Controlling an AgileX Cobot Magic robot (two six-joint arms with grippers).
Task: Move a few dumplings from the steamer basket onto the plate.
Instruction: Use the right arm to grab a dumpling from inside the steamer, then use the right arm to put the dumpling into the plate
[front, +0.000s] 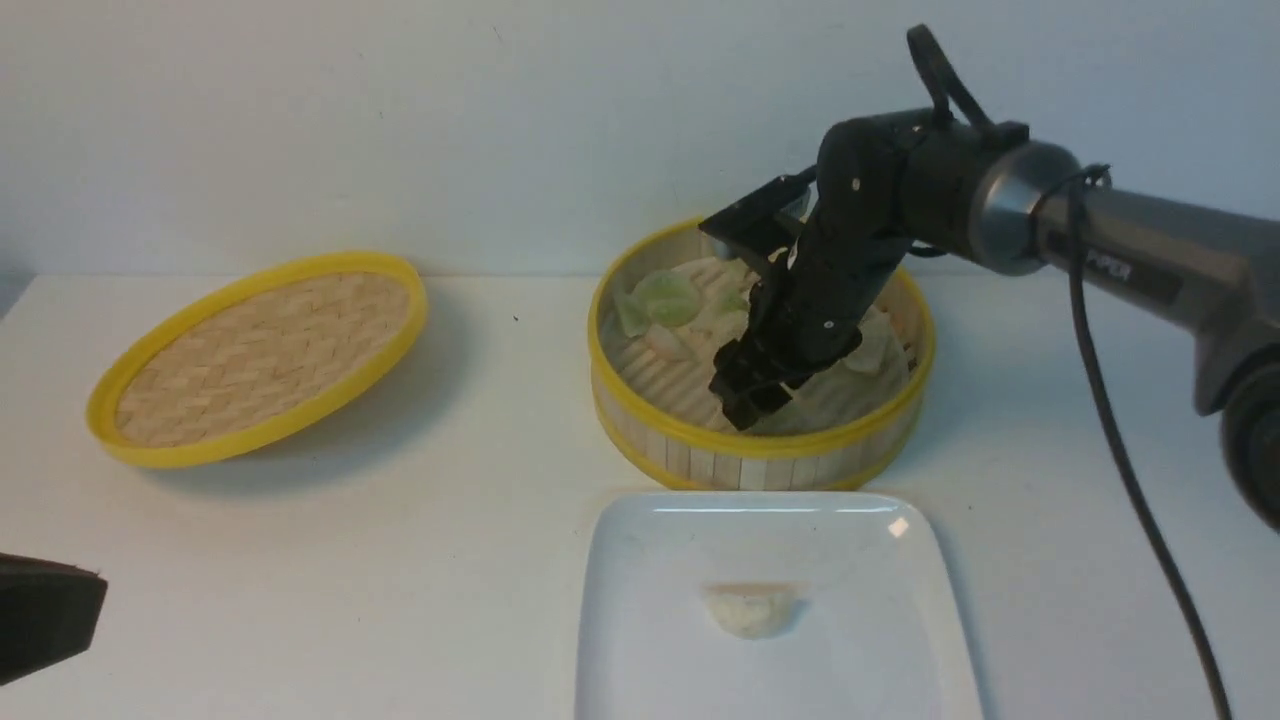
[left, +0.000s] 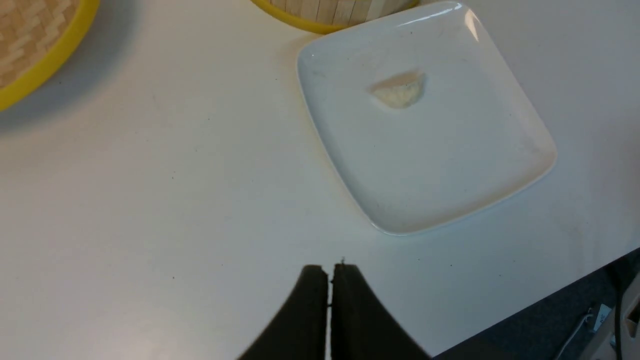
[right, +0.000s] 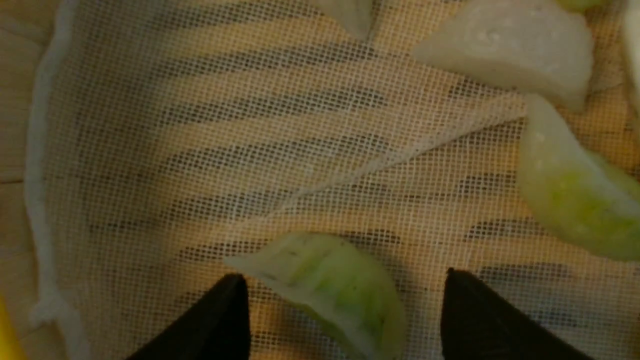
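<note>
Hidden, cropped
Right arm (front: 850, 270) covers basket's (front: 760, 447) middle; plate (front: 650, 600) cut by bottom edge; left gripper (front: 48, 612) cropped at lower left.

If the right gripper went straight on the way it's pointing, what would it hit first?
Probably the pale green dumpling lying between the open fingers of the right gripper, then the mesh cloth lining the steamer basket. Depth is hard to judge.

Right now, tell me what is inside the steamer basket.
The steamer basket holds a mesh liner, green and whitish dumplings, and the open right gripper straddling one green dumpling. The arm covers whatever lies behind it.
</note>
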